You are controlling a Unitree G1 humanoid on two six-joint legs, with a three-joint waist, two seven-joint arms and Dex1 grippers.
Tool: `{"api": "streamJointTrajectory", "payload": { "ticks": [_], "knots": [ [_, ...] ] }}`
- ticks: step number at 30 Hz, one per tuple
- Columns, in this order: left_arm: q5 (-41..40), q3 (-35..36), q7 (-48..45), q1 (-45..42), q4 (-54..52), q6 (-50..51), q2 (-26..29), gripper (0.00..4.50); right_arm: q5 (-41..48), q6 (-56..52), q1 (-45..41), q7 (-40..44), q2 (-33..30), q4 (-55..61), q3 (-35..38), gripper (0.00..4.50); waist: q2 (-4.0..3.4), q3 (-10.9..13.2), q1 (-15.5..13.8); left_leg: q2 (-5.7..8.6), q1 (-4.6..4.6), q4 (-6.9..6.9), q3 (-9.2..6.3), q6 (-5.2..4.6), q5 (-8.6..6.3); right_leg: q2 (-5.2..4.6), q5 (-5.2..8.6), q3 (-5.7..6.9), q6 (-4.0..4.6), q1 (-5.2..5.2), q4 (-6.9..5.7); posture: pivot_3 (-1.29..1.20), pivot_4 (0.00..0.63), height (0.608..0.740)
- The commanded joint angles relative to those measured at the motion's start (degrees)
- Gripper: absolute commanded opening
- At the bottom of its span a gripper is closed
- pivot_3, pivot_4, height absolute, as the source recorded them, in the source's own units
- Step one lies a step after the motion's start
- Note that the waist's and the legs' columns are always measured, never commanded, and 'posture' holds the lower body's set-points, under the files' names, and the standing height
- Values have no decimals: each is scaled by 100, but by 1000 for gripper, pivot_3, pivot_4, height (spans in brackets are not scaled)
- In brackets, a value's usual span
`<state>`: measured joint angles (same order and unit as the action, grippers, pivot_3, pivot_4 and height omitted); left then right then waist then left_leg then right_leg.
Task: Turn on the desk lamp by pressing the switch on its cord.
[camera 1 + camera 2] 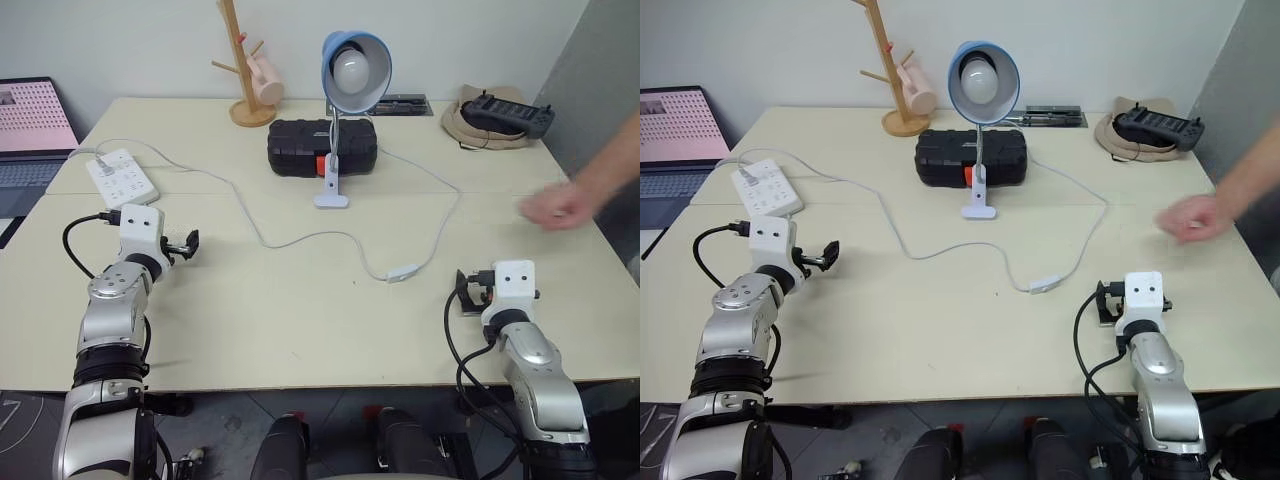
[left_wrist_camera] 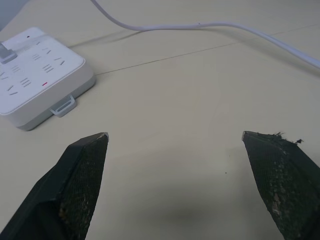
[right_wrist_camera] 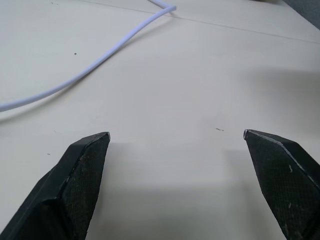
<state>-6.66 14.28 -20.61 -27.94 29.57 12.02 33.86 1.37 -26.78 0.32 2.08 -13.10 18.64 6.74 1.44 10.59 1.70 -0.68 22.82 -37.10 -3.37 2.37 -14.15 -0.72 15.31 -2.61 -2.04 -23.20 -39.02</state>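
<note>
The switch point(image 1: 402, 272) lies flat on the table point(image 1: 300, 320), in front of the desk lamp point(image 1: 350, 75). Being small, light and tethered only by limp cord point(image 1: 250, 225), it will likely skid unless pressed straight down. Left gripper point(image 1: 187, 244) and right gripper point(image 1: 466, 293) both gape, empty.

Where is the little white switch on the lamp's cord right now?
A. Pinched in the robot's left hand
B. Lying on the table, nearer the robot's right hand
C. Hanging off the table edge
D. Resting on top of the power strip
B: the switch lies flat on the table, untouched, closer to the open right hand than to the left hand.
</note>
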Motion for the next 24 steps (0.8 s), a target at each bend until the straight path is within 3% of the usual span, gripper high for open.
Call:
{"api": "streamJointTrajectory", "payload": {
  "ticks": [1, 14, 18, 24],
  "knots": [
    [-41, 40, -31, -144, -59, -114, 67, 4457, -28, 28, 23, 69, -103, 293, 100, 4500, 0, 0, 0, 0, 0, 0, 0, 0, 0, 0, 0, 0, 0, 0, 0, 0, 150, 740],
    [-122, -15, -254, 173, -980, 165, 30, 4457, 195, -200, -263, 922, -832, 357, 215, 4500, 0, 0, 0, 0, -1, -1, 1, 0, 0, 0, 0, -1, 0, 0, 1, 0, 150, 740],
    [-551, -260, -890, 446, -2090, 699, -53, 4457, 645, -165, -770, 2245, -1715, 6, 84, 4500, 0, 0, 9, 2, 1, -5, 7, 0, 0, -1, 0, -6, -1, 1, 4, 0, 150, 740],
    [-1286, -873, -1829, 1053, -3931, 1542, -44, 4457, 1248, 176, -1752, 4894, -3084, -622, -678, 4500, 0, 1, 13, -3, -1, 4, 3, 0, 0, 6, 0, -4, 0, 4, 6, 0, 150, 740]
  ]
}}
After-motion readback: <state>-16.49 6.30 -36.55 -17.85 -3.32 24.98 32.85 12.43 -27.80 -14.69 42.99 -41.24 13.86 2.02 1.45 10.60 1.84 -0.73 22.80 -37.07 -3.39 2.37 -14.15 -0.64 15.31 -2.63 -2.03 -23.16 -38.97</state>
